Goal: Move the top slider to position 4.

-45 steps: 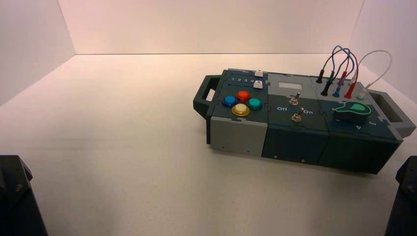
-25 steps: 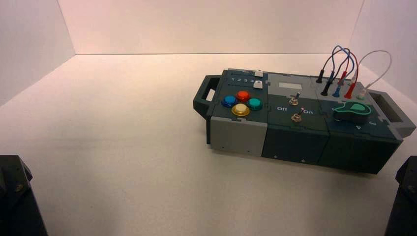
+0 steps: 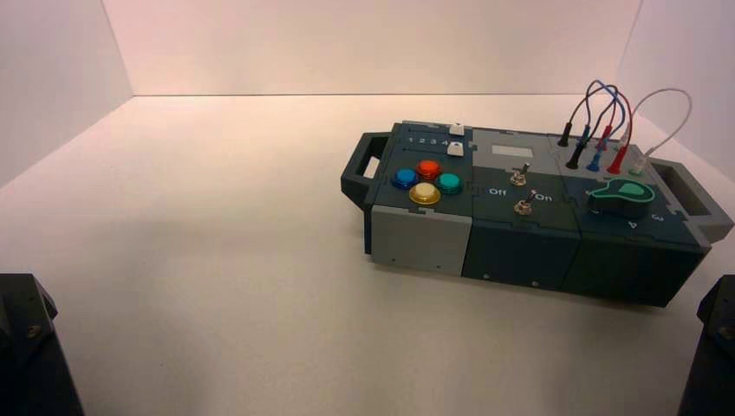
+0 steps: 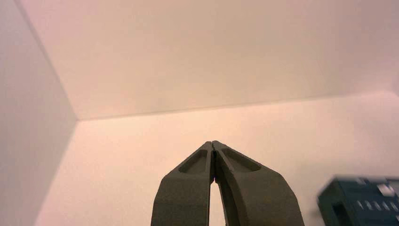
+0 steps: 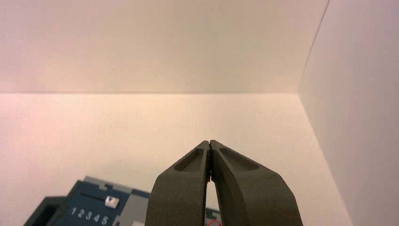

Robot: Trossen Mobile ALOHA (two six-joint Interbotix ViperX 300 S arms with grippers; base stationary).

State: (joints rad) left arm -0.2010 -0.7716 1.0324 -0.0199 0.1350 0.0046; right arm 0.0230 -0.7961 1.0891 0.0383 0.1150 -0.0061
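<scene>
The dark teal box (image 3: 520, 243) stands right of the middle of the table. At its back left are two small white slider knobs. The rear one is the top slider (image 3: 457, 128), and the twin knob (image 3: 453, 149) sits nearer the front. Between them runs a row of digits, with position 4 (image 3: 445, 141) near its right end. My left gripper (image 4: 213, 142) is shut and holds nothing, far from the box at the near left. My right gripper (image 5: 209, 141) is also shut on nothing, at the near right. A white knob (image 5: 111, 201) shows beyond it.
On the box are four coloured push buttons (image 3: 426, 181), two toggle switches (image 3: 520, 189), a green dial (image 3: 622, 196) and looped wires (image 3: 611, 121). Handles (image 3: 364, 169) stick out at both ends. White walls close the table on three sides. Both arm bases (image 3: 30, 347) sit at the front corners.
</scene>
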